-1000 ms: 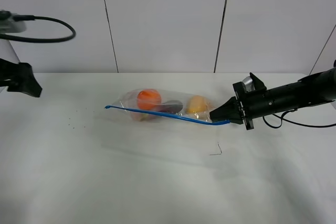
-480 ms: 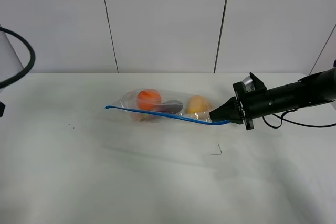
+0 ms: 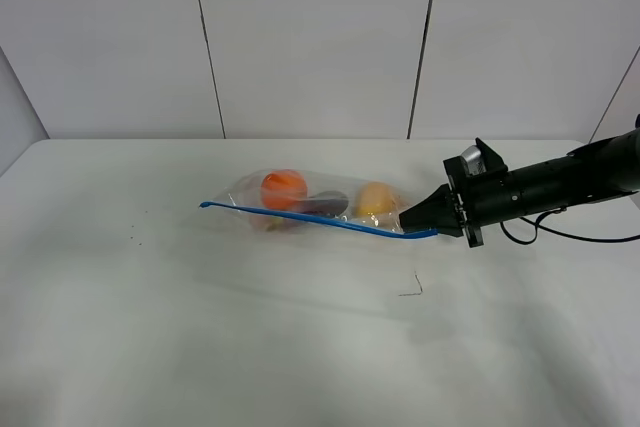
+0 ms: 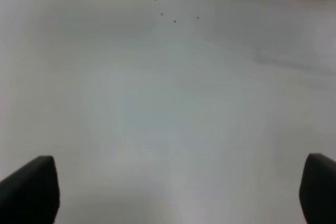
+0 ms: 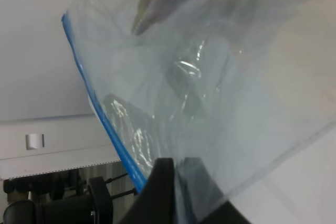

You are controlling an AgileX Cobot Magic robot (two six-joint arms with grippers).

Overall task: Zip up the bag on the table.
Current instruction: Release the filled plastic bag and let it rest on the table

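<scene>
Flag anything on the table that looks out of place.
Two small things: a thin bent dark scrap lies loose on the table, nearer the camera than the right pincer, and a few dark specks dot its left side. The bag looks intact.

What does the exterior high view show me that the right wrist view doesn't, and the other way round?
Only the exterior high view: the whole bag on the table, its orange, and the blue zipper strip from end to end, running into the right gripper. Only the right wrist view: a close-up of crinkled plastic pinched beside a gripper finger. Both views show the strip, the eggplant and the yellow pear.
</scene>
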